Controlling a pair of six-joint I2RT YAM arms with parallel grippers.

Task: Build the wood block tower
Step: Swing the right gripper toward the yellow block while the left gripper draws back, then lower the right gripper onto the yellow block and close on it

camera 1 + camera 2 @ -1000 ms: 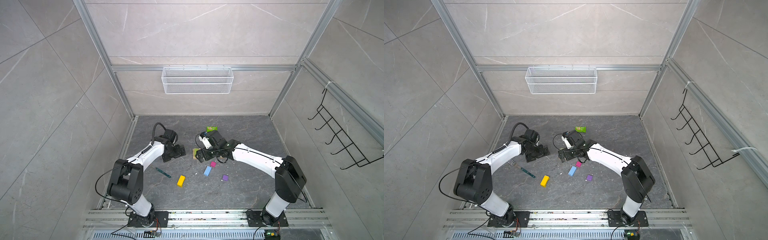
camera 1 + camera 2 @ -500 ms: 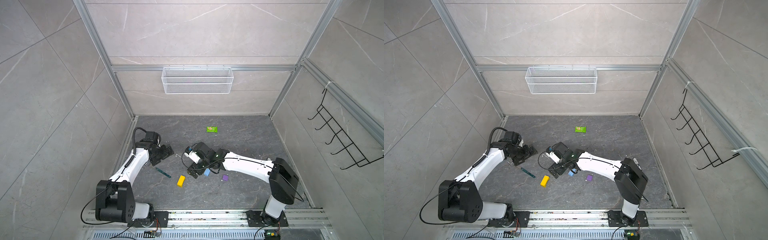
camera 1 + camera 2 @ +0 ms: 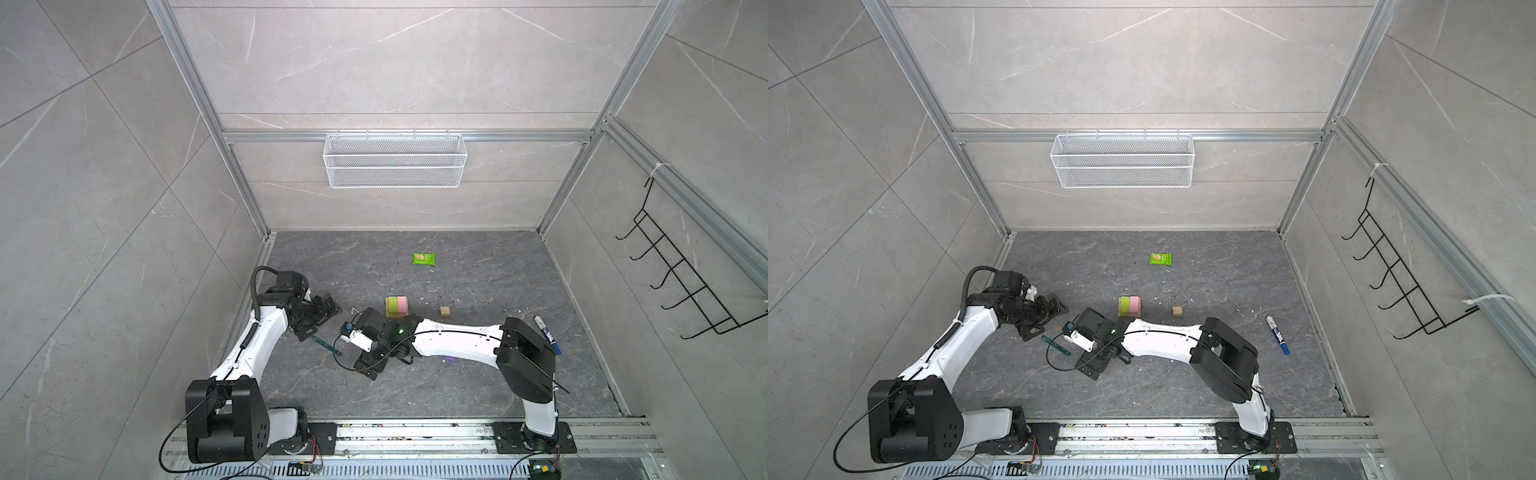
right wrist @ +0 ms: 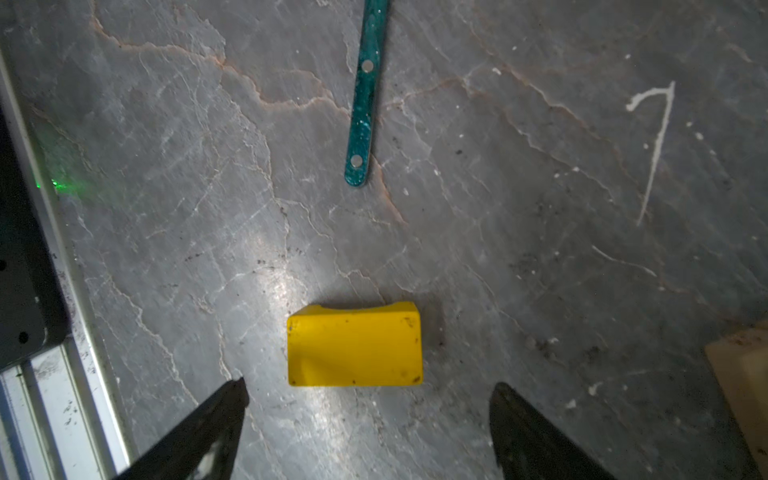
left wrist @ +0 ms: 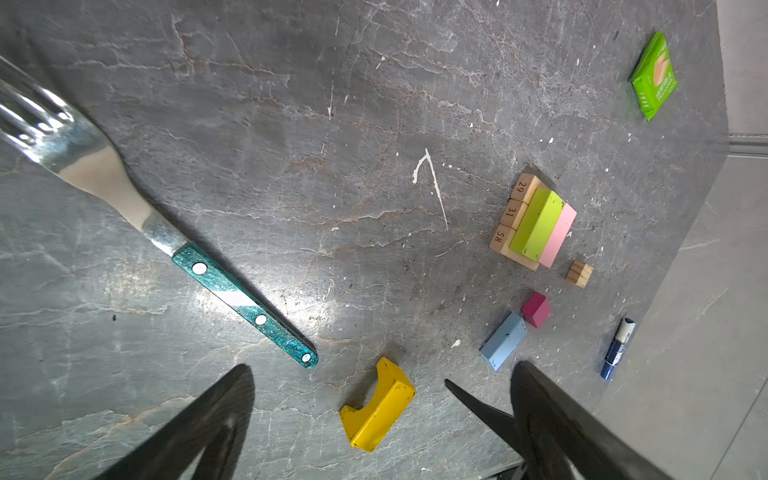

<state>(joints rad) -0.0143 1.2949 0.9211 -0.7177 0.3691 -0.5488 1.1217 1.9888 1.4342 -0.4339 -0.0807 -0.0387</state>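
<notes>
The right gripper [image 4: 370,383] had its jaws spread and empty, the yellow block [image 4: 354,349] lying on the desk [image 3: 457,386] just ahead. The left gripper [image 3: 321,319] gaped too, holding nothing. The tower [image 3: 397,306], lime and pink over tan bars, stood nearby.

I see open floor on both sides of the yellow block [image 4: 355,349]. The right gripper [image 4: 370,388] has its fingers wide of it, touching nothing. The fork [image 4: 363,104] handle tip lies just beyond, with a small gap. My right arm [image 3: 449,340] spans mid-floor before the stack [image 3: 397,306], barring the front approach. There's a narrow gap between the stack and the tan cube [image 3: 445,311]. The blue block [image 5: 503,346] and magenta block [image 5: 536,309] sit close together, leaving no finger room. The back floor is open except for the packet [image 3: 424,259].
</notes>
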